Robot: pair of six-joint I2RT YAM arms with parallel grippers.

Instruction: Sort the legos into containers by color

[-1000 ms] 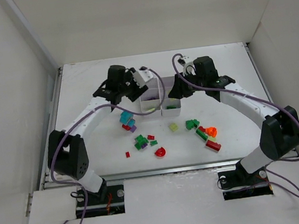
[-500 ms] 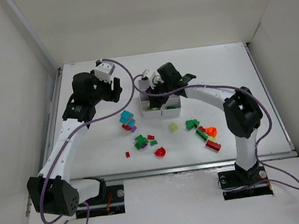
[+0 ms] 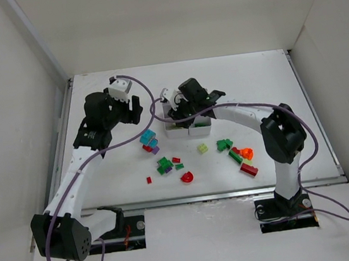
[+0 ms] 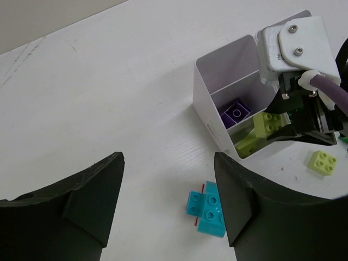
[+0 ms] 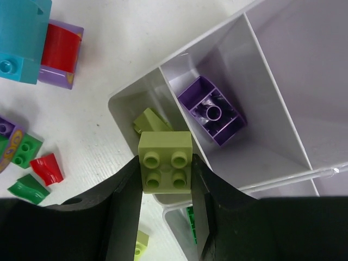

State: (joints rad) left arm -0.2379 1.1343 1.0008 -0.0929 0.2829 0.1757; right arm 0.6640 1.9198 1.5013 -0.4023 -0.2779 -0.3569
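Observation:
My right gripper (image 5: 166,176) is shut on a yellow-green lego (image 5: 165,161) with four studs, and holds it over the near-left compartment of the white containers tray (image 5: 136,84). That compartment holds a yellow-green piece (image 5: 149,120); the one behind it holds a purple brick (image 5: 212,111). In the top view the right gripper (image 3: 175,111) is over the tray (image 3: 202,126). My left gripper (image 4: 168,185) stands open above the table, left of the tray (image 4: 209,109), with a cyan brick (image 4: 207,209) lying under it near its right finger. It holds nothing.
Loose legos lie on the table in front of the tray: a cyan cluster (image 3: 148,137), a green and purple group (image 3: 164,165), a red round piece (image 3: 186,177), a yellow-green brick (image 3: 202,147), green bricks (image 3: 224,144), an orange piece (image 3: 247,153) and a red brick (image 3: 249,169).
My left gripper has drawn back to the left from the tray and opened wider. My right gripper has moved left over the tray's left column, still gripping the yellow-green brick.

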